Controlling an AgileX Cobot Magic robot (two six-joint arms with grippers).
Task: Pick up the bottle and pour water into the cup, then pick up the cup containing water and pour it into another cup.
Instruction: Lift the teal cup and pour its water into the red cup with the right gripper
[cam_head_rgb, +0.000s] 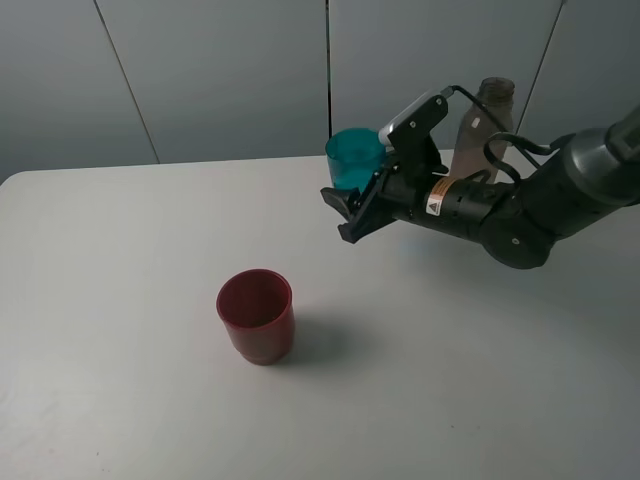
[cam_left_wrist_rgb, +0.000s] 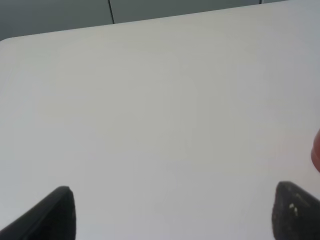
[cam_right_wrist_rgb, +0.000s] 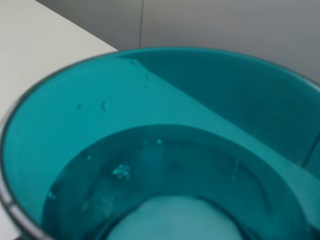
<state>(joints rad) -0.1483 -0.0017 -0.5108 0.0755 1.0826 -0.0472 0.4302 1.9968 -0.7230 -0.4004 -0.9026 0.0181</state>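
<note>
The teal cup (cam_head_rgb: 352, 156) sits in my right gripper (cam_head_rgb: 347, 214), which is shut on it above the back of the table; the black fingers (cam_head_rgb: 362, 222) hide its lower part. Its inside (cam_right_wrist_rgb: 150, 150) fills the right wrist view, with water (cam_right_wrist_rgb: 165, 175) in the bottom and the fingers hidden. The wide dark red cup (cam_head_rgb: 256, 315) stands upright and alone nearer the front, to the left of the gripper. Behind the right arm stands the tall grey-brown bottle (cam_head_rgb: 488, 112). My left gripper (cam_left_wrist_rgb: 172, 215) is open over bare table, with a sliver of the red cup (cam_left_wrist_rgb: 316, 150) at the frame edge.
The white table (cam_head_rgb: 120, 300) spreads under everything, its back edge meeting grey wall panels (cam_head_rgb: 220, 70). The right arm (cam_head_rgb: 520, 215) reaches in from the right side, crossing in front of the bottle.
</note>
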